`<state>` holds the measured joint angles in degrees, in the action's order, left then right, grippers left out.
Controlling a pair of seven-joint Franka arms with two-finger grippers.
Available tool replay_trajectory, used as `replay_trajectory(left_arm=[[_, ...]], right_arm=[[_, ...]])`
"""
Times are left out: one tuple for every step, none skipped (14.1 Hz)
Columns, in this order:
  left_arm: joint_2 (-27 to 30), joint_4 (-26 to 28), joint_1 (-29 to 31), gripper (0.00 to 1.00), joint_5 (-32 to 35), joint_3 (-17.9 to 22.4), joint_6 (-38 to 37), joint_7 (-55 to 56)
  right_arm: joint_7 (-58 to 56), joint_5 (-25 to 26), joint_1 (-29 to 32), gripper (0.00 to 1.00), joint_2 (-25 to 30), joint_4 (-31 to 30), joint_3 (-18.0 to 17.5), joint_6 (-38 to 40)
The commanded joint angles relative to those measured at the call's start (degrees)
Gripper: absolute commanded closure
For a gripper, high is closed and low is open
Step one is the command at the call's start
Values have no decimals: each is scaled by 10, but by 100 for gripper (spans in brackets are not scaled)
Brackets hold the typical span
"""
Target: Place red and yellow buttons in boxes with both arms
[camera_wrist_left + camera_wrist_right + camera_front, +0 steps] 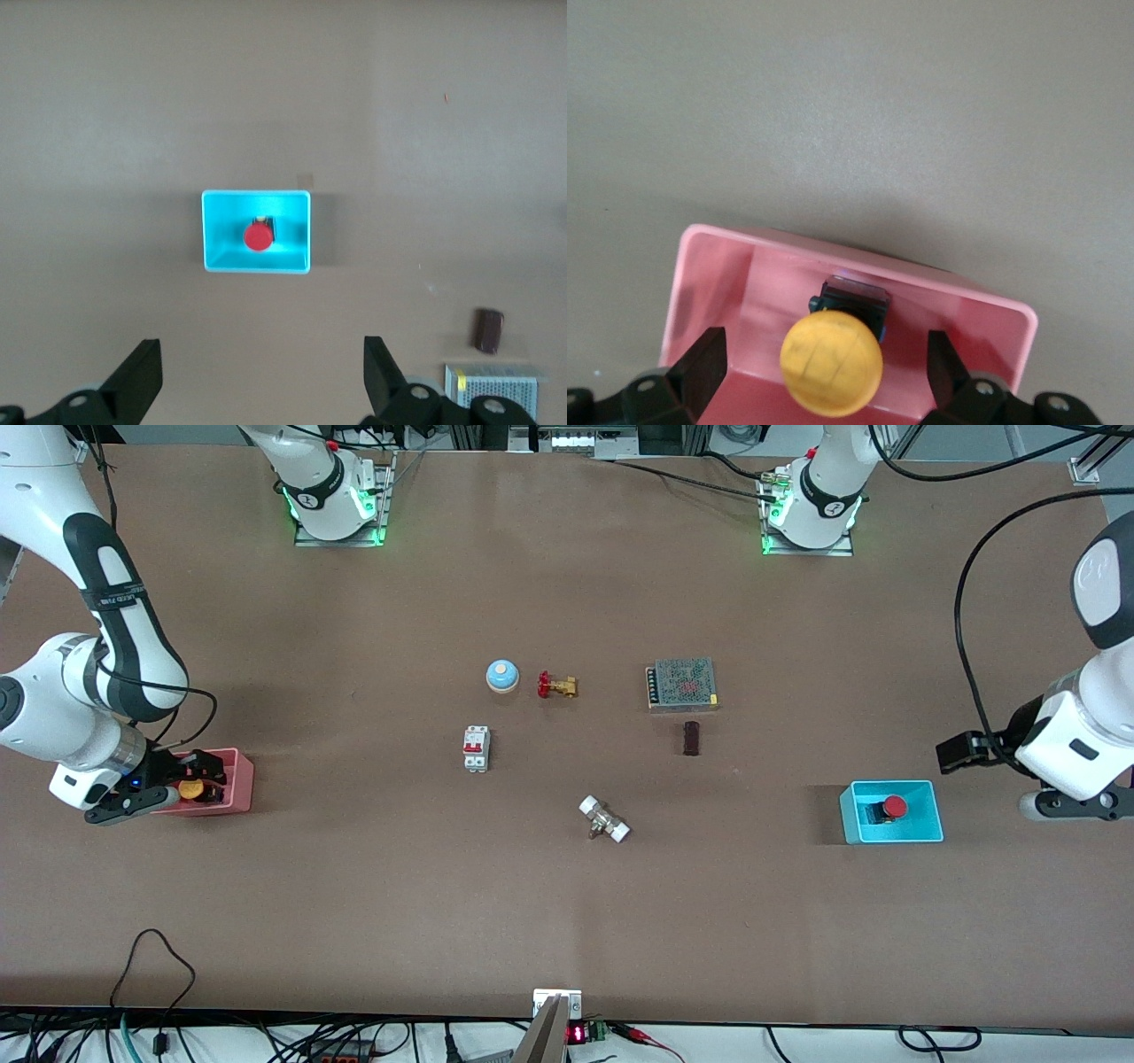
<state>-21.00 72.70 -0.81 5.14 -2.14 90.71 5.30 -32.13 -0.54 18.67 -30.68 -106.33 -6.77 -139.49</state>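
Note:
The yellow button [190,788] [831,361] lies in the salmon pink box [237,784] [709,274] at the right arm's end of the table. My right gripper [197,778] [824,367] is down in that box, open, one finger [704,365] on each side of the yellow cap with a gap on both sides. The red button [895,807] [258,236] rests in the cyan box [850,815] [213,232] at the left arm's end. My left gripper [955,753] [261,376] hangs open and empty over bare table beside the cyan box.
Mid-table stand a blue bell [502,676], a red-handled brass valve [556,685], a white breaker [476,748], a mesh-topped metal unit [681,684] [492,387], a small dark block [691,738] [488,330] and a white-ended fitting [604,818].

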Motion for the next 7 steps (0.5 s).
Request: replay_trajectory(left_arm=[[38,7,5,0,-9,-15,-66,-8],[45,12,4,0,-9,-19,-68,-8],[49,14,6,0,-9,-27,-68,-9],[56,17,5,0,-21,-29,-66,-9],[73,39,2,0,-36,-26,-50,-8],[112,104,1,0,-43,-14,2,-8],[178,212,0,0,-46,-3,91,-9]], right_arm=[[4,-12,-4,0,65,2,-8,74],[16,-12,-14,0,87,2,-8,95],[35,-12,-23,0,108,2,-8,117],[60,-11,-28,0,128,5,-8,140],[84,-11,-41,0,150,7,-8,168],[107,-10,-58,0,171,16,-8,201],[136,-7,-71,0,197,28,-8,240]])
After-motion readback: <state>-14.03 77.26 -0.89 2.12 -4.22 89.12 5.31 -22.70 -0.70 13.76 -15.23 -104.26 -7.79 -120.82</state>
